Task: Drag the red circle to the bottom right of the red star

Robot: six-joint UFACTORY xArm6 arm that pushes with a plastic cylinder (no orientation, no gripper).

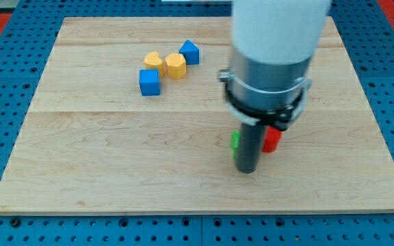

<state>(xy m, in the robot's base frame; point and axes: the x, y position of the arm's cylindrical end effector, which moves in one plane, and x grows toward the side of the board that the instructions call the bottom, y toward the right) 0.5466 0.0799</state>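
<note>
No claw on this rig, just a straight dark rod, so nothing opens, closes or holds. My tip (pixel 246 171) sits on the wooden board (pixel 101 164), right of centre and in the half nearer the bottom edge. The rod stands upright under the grey collar and white arm body (pixel 272 48), which block much of the top right of the board.

Just right of the rod, a good part of a red block (pixel 271 140) shows; its left and top are behind the rod and collar, so I cannot tell whether it's the circle or the star. Only one red piece is visible. It looks touching or nearly touching the rod's right side, slightly above tip level.

On the rod's left side, a green block (pixel 235 142) pokes out, shape unreadable, right against the rod.

Well apart, towards the top left of the board, is a cluster: a blue cube (pixel 149 82), a yellow heart-like block (pixel 154 63) just above it, a yellow hexagon-like block (pixel 176 65) touching that one, and a blue house-shaped block (pixel 189 52) at the upper right of the group.
</note>
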